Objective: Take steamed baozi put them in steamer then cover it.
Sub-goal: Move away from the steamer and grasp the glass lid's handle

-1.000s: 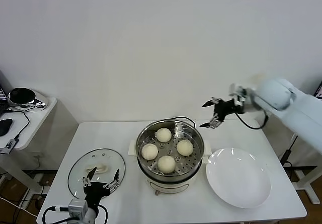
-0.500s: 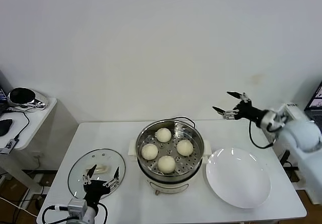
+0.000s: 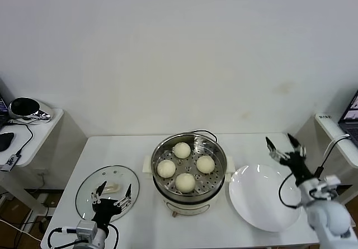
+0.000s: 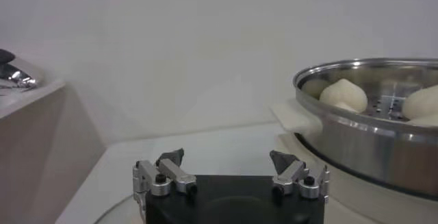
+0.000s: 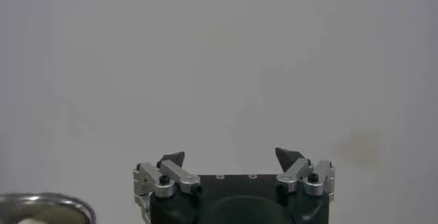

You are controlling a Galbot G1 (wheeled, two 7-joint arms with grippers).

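While four steamed baozi [image 3: 185,172] sit in the steamer [image 3: 189,199], we log the cover [image 3: 88,188] on the worktop [image 3: 145,225]. Left pincer [image 3: 113,196] released above it; right pincer [image 3: 286,146] released, empty, over the plate [image 3: 263,212].

Plain white wall [image 3: 179,53] behind white table [image 3: 128,148], side desk [image 3: 28,131] left.

Four baozi [image 3: 182,150] [image 3: 166,168] [image 3: 205,164] [image 3: 185,182] sit in one steamer [image 3: 217,178]. One glass cover [image 3: 85,189] and one white plate [image 3: 264,198] lie on a single white table [image 3: 117,154], with two grippers, left gripper [image 3: 113,196] and right gripper [image 3: 285,143], and two side tables [image 3: 39,127].
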